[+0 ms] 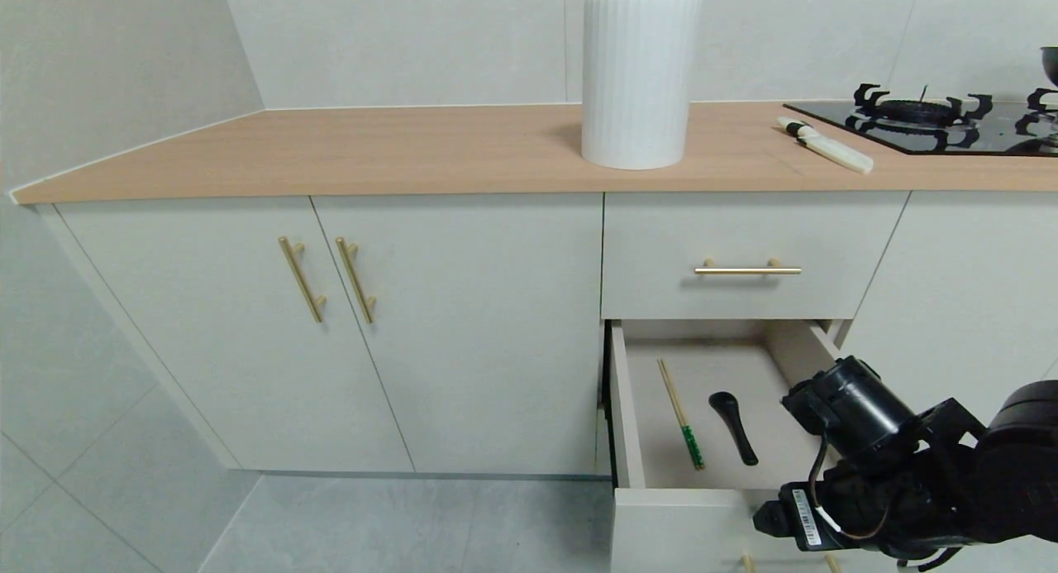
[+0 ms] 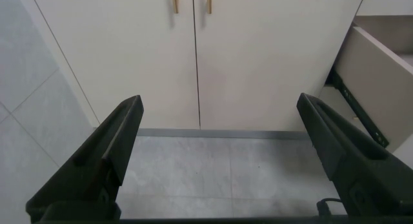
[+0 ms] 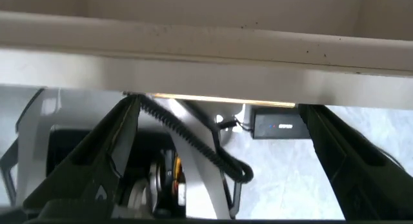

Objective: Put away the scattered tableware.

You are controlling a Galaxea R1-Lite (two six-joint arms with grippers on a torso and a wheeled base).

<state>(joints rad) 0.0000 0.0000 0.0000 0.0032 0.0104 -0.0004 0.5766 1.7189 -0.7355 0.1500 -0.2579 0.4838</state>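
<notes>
Found the counter (image 1: 413,151) bearing a tall white canister (image 1: 636,77) and, near the stove (image 1: 934,122), a white knife (image 1: 826,146) not yet put away. Found the lower drawer (image 1: 626,408) pulled out, with a black spoon (image 1: 736,431) and chopsticks (image 1: 680,413) lying inside, apart. Saw the right gripper (image 3: 219,108) spread wide at the drawer's handle (image 3: 193,97), and the left gripper (image 2: 219,104) spread too, over the floor (image 2: 213,172). Judged the job well along: knife left, drawer to shut.

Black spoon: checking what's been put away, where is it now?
Head view, lower right: the black spoon lies in the open drawer, just right of the chopsticks.
</notes>
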